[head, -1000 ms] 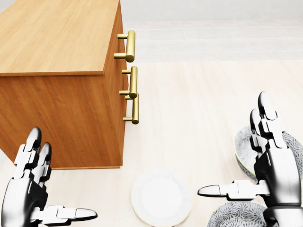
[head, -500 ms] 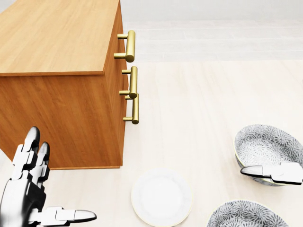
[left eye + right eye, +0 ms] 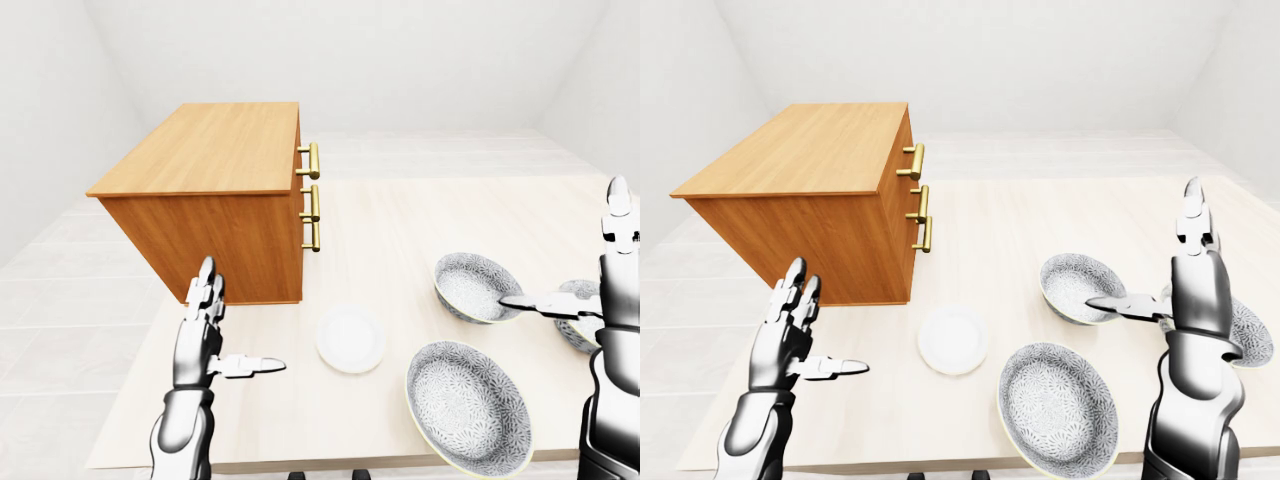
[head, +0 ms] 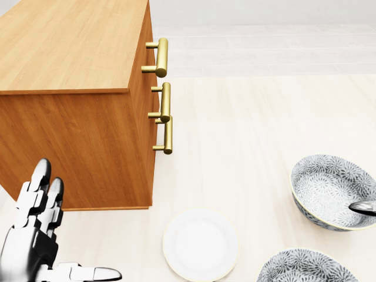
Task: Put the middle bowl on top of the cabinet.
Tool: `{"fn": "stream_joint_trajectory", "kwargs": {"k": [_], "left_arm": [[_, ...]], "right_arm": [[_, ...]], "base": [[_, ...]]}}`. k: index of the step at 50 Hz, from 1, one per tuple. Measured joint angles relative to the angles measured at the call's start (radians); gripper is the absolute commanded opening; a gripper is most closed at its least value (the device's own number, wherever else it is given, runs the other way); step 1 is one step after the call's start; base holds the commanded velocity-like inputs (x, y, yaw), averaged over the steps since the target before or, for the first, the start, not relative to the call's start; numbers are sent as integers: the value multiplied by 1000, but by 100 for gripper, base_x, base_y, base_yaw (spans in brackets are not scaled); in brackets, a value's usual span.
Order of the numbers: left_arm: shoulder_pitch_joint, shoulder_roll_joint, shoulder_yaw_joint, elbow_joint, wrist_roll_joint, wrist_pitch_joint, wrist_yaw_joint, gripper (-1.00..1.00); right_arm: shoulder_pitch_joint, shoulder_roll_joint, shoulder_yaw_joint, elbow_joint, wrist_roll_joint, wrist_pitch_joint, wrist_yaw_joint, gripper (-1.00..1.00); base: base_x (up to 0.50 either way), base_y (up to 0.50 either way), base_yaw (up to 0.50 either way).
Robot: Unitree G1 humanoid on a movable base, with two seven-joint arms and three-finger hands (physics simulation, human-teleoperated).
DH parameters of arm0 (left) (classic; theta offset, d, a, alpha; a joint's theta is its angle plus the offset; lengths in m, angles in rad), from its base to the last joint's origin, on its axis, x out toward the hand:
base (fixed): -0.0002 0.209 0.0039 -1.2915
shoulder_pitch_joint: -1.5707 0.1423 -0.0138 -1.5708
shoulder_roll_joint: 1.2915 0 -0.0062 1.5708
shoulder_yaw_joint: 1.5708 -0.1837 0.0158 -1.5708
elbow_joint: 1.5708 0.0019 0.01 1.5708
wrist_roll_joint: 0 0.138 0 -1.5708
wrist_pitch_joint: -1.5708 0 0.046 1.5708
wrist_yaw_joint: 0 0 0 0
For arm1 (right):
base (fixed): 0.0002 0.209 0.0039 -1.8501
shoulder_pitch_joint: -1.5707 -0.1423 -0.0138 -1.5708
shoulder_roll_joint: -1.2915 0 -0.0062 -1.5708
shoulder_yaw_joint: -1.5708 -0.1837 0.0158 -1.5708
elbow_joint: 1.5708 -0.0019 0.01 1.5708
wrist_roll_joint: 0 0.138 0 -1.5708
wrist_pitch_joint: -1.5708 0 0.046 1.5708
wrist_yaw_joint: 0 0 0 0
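Observation:
Three grey-patterned bowls lie on the pale table (image 3: 400,215). The medium bowl (image 3: 476,286) sits between a large bowl (image 3: 468,405) at the bottom and a smaller bowl (image 3: 1252,338) at the far right, half hidden by my right arm. My right hand (image 3: 1152,260) is open, fingers upright, its thumb (image 4: 364,206) reaching over the medium bowl's right rim. My left hand (image 3: 830,322) is open at the lower left, below the wooden cabinet (image 3: 215,150), holding nothing.
The cabinet has three brass handles (image 3: 312,195) on its right face. A white plate (image 3: 350,338) lies between the cabinet and the bowls. The table's near edge runs along the bottom of the eye views.
My right hand has moved right, out of the head view, until only its thumb tip shows at the right edge over the bowl. The left hand barely shifted.

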Motion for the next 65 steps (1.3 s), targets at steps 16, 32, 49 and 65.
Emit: {"fn": "stream_joint_trajectory", "kwargs": {"k": [16,32,49,65], "left_arm": [[13,-2,-16,-21,7,-4,-1,100],[-8,4,-8,5,2,-4,2,100],[-3,2,-2,0,-6,-4,1,100],[-24,5,6,24,-8,-4,6,100]], "right_arm": [[5,-67,-46,84,-218,-8,-21,100],[68,-65,-66,73,-417,-46,57,100],[109,-56,-90,109,-597,-78,148,100],[122,-57,-116,115,-674,-92,196,100]], "base": [[0,0,0],[0,0,0],[0,0,0],[0,0,0]]}}
